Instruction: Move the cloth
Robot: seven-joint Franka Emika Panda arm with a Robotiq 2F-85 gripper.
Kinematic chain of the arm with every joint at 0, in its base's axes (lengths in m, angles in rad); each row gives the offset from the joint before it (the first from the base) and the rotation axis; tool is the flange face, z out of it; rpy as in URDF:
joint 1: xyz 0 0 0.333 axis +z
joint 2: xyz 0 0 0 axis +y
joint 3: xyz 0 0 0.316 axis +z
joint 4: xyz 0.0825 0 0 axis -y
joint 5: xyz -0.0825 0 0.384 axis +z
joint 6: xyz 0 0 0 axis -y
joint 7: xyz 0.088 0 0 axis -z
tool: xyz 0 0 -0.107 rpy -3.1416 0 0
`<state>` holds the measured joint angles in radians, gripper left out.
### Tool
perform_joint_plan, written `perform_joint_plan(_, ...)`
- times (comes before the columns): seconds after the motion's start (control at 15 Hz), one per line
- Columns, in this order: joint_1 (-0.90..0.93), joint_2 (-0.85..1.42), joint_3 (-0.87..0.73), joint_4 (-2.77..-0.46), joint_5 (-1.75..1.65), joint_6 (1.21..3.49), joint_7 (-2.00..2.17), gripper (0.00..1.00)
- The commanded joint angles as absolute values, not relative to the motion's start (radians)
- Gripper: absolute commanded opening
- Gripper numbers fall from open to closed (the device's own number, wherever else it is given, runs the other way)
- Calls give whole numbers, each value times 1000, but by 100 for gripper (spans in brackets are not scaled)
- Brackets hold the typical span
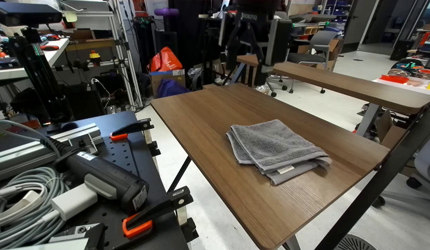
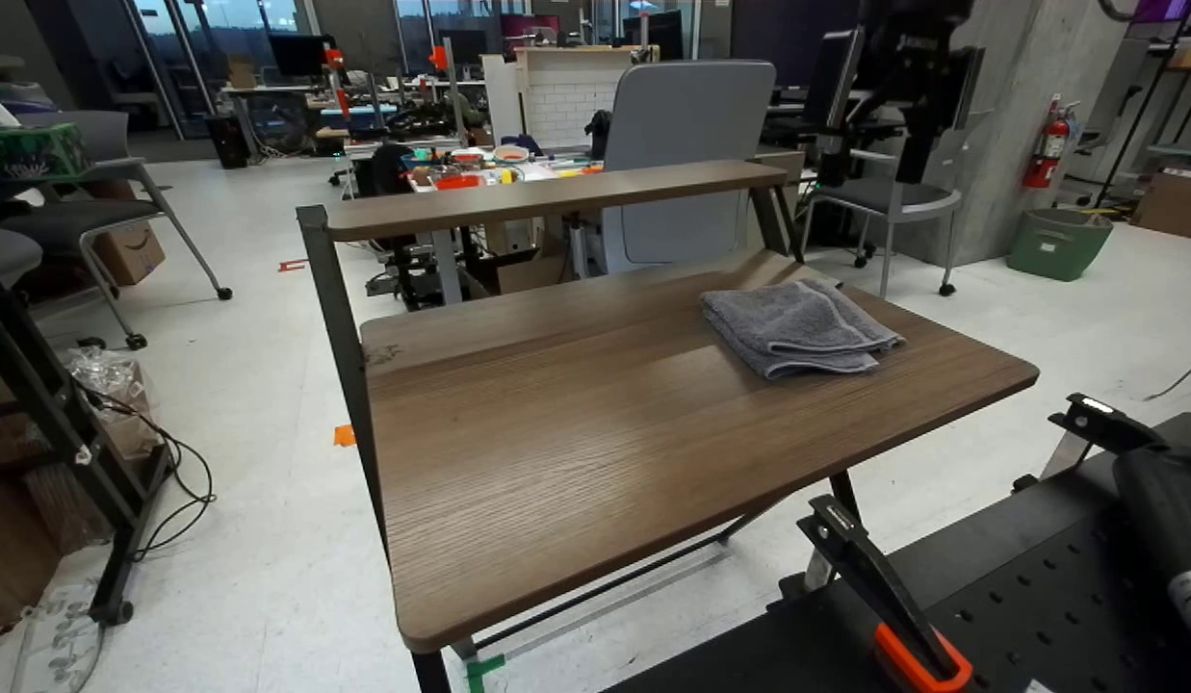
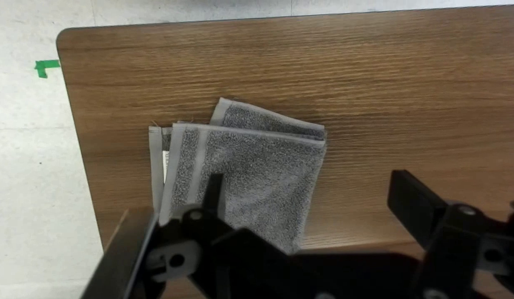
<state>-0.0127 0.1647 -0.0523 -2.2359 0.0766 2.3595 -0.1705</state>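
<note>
Brown table (image 1: pixel 201 118), wood-grained, flat. Gripper (image 3: pixel 313 194) well above the table, spread wide, holding nothing; its upper part runs out of frame in both exterior views. Grey cloth (image 3: pixel 261 166) folded on the table, toward one short end. Coming move likely turns on this: from the gripper, cloth lies below and, by the wrist view, off toward that same table end, so descent probably needs a sideways correction. Near square, no clear long axis; gripper hides one side of it. Cannot tell how plumb the two line up. White tag (image 1: pixel 286 169) at the cloth's table-end edge, its print too small to read.
</note>
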Motion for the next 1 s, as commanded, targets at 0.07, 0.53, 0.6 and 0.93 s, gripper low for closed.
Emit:
perform_joint_plan(0.07, -60, 347, -35, -2109, 95, 2415, -243, 100)
perform_joint_plan(0.53, -76, 570, -50, -1979, 47, 2535, -170, 100)
perform_joint_plan(0.6, -74, 595, -52, -1967, 42, 2556, -159, 100)
perform_joint_plan(0.93, -59, 691, -60, -1915, 18, 2596, -111, 100)
